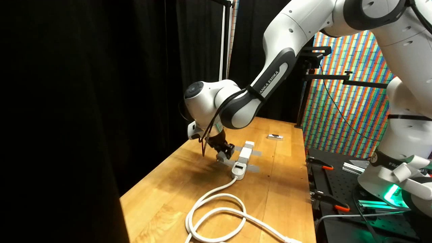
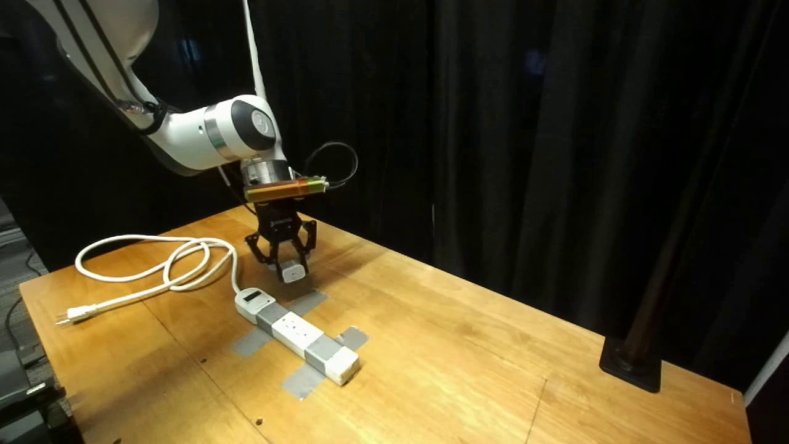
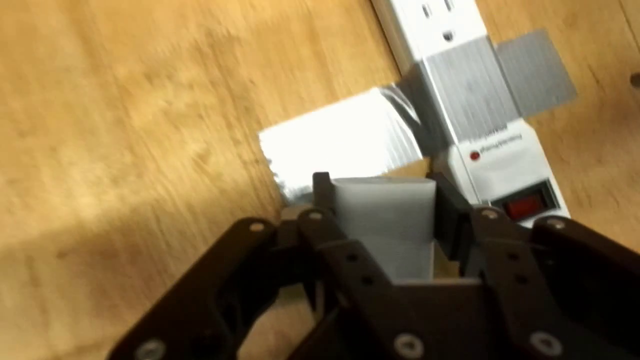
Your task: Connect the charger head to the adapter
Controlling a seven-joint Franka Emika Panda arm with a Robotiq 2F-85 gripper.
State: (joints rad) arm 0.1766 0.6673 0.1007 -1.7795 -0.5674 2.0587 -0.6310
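Observation:
My gripper (image 3: 382, 184) is shut on the charger head (image 3: 387, 227), a smooth whitish-grey block that spans the gap between both fingers. In both exterior views, the gripper (image 1: 225, 152) (image 2: 291, 266) holds the charger head (image 1: 221, 156) (image 2: 294, 273) low over the table, beside the adapter. A small mark shows on its end face; its prongs are not visible. The adapter (image 1: 245, 153) (image 2: 299, 332) is a long white power strip taped flat to the table. Its outlet slots face up, and they show partly in the wrist view (image 3: 440, 22). Its red switch end is nearest the gripper.
Grey tape (image 2: 305, 380) fixes the strip to the wooden table (image 2: 431, 345). A thick white cable (image 1: 216, 211) (image 2: 179, 259) lies coiled beyond its switch end. A small whitish piece (image 1: 275, 137) lies farther off. A black stand base (image 2: 630, 367) is near the table's edge.

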